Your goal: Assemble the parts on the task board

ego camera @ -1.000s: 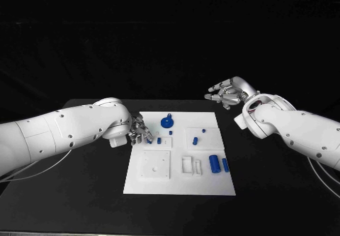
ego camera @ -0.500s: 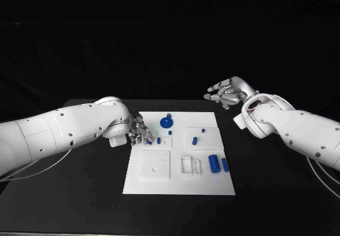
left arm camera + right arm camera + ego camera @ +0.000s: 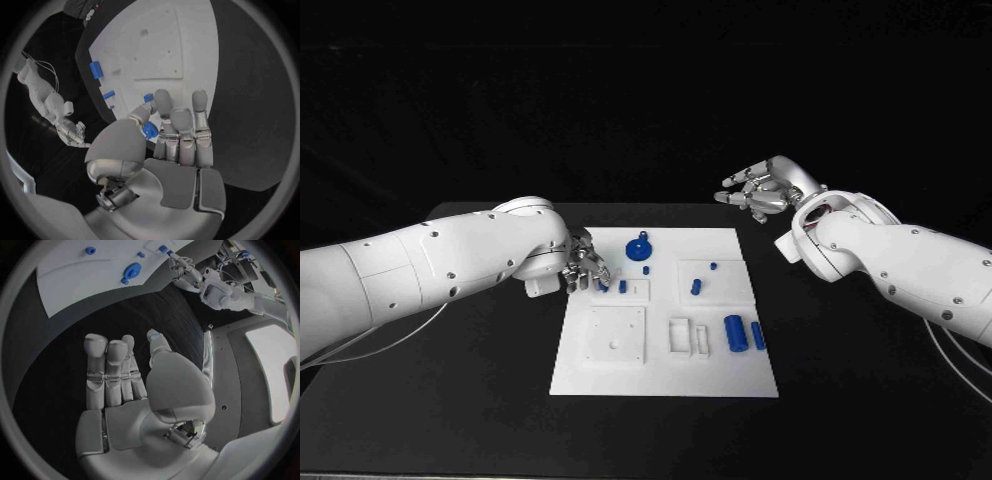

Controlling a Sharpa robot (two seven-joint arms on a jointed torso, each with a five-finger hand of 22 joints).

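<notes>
Head view: the left hand (image 3: 581,268), fingers nearly closed, has barely moved at the task board's (image 3: 666,375) left edge beside a small blue part (image 3: 625,286), the right hand (image 3: 759,190) stays released beyond its far-right corner, so assembly seems barely started.

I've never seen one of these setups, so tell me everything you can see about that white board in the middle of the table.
The task board is a flat white rectangular plate that looks like plastic, lying on the black table between the two arms. Its surface carries raised square panels, small holes and slots. Small blue parts lie or stand on it: a round piece with a knob near the far edge, short pegs mid-board, and two longer cylinders toward the right. The left robot hand is at its left edge; contact is unclear.
</notes>
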